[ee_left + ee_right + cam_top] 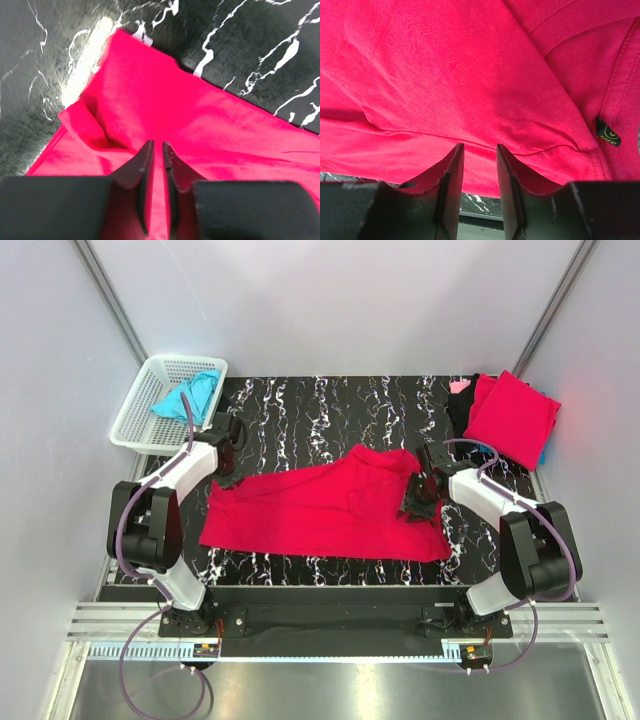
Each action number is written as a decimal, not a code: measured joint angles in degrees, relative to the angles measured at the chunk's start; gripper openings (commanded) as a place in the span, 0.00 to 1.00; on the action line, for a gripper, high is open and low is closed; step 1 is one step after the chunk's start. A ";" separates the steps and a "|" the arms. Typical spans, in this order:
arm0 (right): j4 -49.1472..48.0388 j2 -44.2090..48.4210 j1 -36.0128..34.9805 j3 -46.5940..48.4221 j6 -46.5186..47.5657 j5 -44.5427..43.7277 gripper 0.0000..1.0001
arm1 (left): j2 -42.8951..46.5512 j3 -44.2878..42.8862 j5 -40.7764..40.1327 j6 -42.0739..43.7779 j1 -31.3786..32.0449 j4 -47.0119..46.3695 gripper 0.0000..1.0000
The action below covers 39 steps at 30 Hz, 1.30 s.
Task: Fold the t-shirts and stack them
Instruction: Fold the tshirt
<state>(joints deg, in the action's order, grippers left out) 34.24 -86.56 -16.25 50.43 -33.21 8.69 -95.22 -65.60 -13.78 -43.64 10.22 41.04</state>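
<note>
A crimson red t-shirt [320,508] lies spread across the middle of the black marbled table [330,400], with a fold raised near its collar. My left gripper [228,455] is at the shirt's far left corner. In the left wrist view its jaws [157,145] stand a narrow slit apart over the red cloth [200,110], pinching nothing. My right gripper [415,502] is over the shirt's right side. Its jaws [480,147] are open above the cloth's edge [445,75], close to the collar label [608,134]. A folded red t-shirt [512,417] lies at the back right. A turquoise t-shirt [188,395] is in the basket.
The white lattice basket [140,420] stands at the back left corner, just behind my left arm. Under the folded red shirt, blue cloth [541,455] and a dark garment with a pink bit [460,400] peek out. Grey walls close in on both sides.
</note>
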 measured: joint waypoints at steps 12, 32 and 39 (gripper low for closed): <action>-0.02 0.00 0.00 0.00 0.00 0.02 0.39 | -1.64 -0.28 -0.55 0.17 0.00 0.07 0.22; -2.67 -7.39 -6.38 2.91 0.39 4.44 0.37 | 4.22 9.57 -4.13 -3.21 0.00 2.16 0.23; -3.21 -9.14 -7.54 3.76 0.44 4.52 0.37 | 8.37 14.99 -4.31 -4.72 0.00 2.40 0.24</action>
<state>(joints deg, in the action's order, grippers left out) 31.03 -95.70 -23.79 54.19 -32.77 13.21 -86.85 -50.61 -18.09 -48.36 10.22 43.44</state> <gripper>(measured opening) 0.375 0.232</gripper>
